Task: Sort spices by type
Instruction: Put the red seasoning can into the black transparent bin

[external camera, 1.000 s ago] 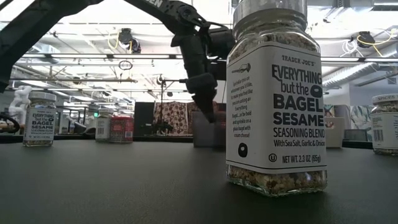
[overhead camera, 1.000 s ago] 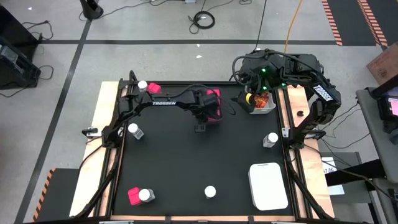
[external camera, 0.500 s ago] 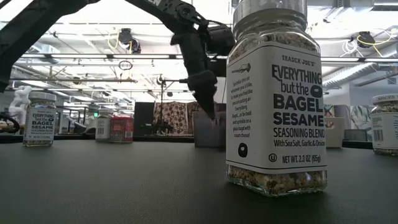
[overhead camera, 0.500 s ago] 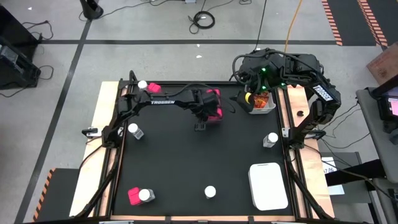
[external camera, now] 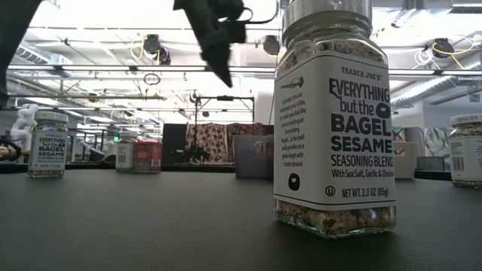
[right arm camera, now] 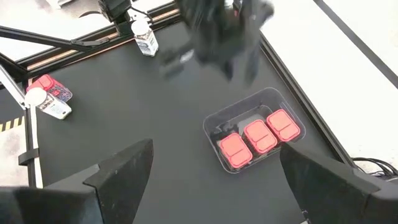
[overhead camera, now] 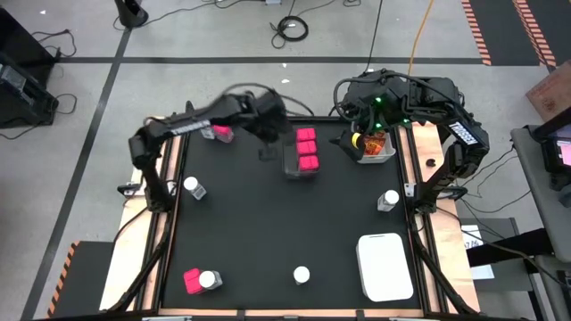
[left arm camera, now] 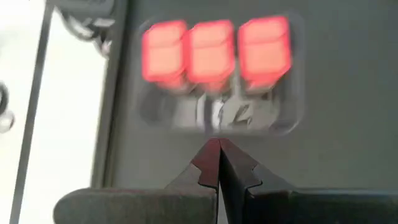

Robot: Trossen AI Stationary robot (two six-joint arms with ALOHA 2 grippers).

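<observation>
Three pink packs (overhead camera: pixel 306 149) lie in a row inside a clear tray (overhead camera: pixel 293 167) at the far centre of the table (overhead camera: pixel 268 232). The left gripper (overhead camera: pixel 265 127) hangs above the table just beside the tray, fingers pressed together, holding nothing. A fourth pink pack (overhead camera: pixel 222 133) sits at the far left, and a fifth (overhead camera: pixel 191 282) touches a jar (overhead camera: pixel 209 280) at the near left. Other jars stand at the left edge (overhead camera: pixel 191 186), near centre (overhead camera: pixel 302 275) and right edge (overhead camera: pixel 389 200). Orange sachets (overhead camera: pixel 376 143) fill a bin (overhead camera: pixel 385 156) at the far right. The right gripper (right arm camera: pixel 211 171) waits there, fingers wide apart and empty. A white bin (overhead camera: pixel 384 267) rests near right.
</observation>
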